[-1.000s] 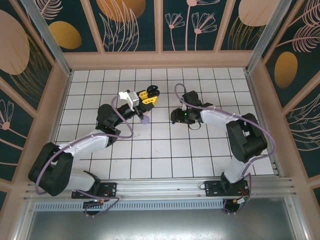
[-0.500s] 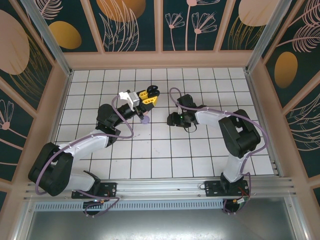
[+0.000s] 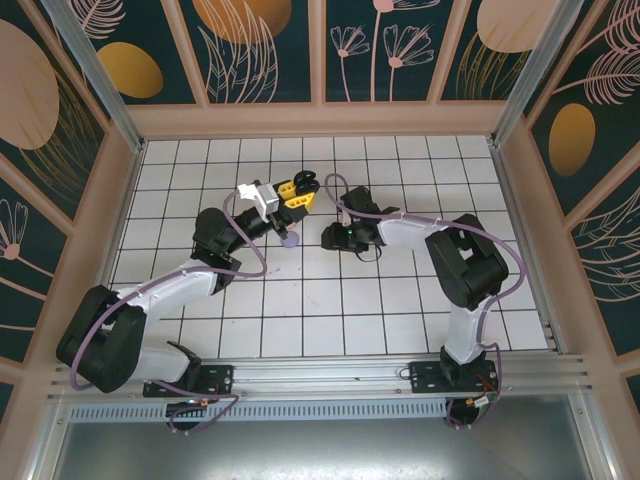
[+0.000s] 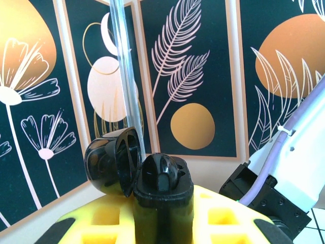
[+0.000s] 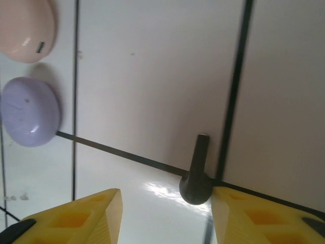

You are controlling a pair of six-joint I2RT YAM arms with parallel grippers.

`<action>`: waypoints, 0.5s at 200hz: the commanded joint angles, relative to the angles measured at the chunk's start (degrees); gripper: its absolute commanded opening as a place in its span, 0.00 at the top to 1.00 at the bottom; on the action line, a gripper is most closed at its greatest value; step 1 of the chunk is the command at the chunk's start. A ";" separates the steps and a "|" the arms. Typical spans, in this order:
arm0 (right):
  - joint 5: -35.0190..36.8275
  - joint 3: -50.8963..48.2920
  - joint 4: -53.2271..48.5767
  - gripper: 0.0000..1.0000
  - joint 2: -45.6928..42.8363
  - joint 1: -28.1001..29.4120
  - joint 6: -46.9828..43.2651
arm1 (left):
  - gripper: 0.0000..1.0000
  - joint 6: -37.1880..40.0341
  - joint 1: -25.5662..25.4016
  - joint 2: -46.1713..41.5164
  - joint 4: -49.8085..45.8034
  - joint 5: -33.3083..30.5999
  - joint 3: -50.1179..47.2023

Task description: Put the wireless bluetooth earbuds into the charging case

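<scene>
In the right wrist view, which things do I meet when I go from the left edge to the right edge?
lilac case → black earbud → yellow claw finger. The pink case lies directly above the lilac one, so I leave it out.

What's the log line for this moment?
left gripper: shut on open black charging case | right gripper: open around black earbud

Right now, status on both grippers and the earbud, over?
Left gripper shut on open black round charging case. Right gripper open astride black stemmed earbud on tile. Lilac case, pink case aside.
</scene>
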 commanded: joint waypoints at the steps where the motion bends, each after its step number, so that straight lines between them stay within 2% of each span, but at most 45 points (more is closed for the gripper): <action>1: -3.75 3.00 0.26 0.52 -0.29 1.23 0.74 | 1.00 1.11 -0.13 -1.68 0.42 -0.61 -0.14; 42: -0.76 5.47 -2.74 0.54 -3.31 0.59 -1.56 | 1.00 1.11 -0.16 -1.79 0.45 -0.40 0.04; 100: 1.08 13.92 -7.10 0.52 5.42 -0.34 -5.55 | 1.00 0.72 -0.16 -2.42 0.52 -0.61 -0.31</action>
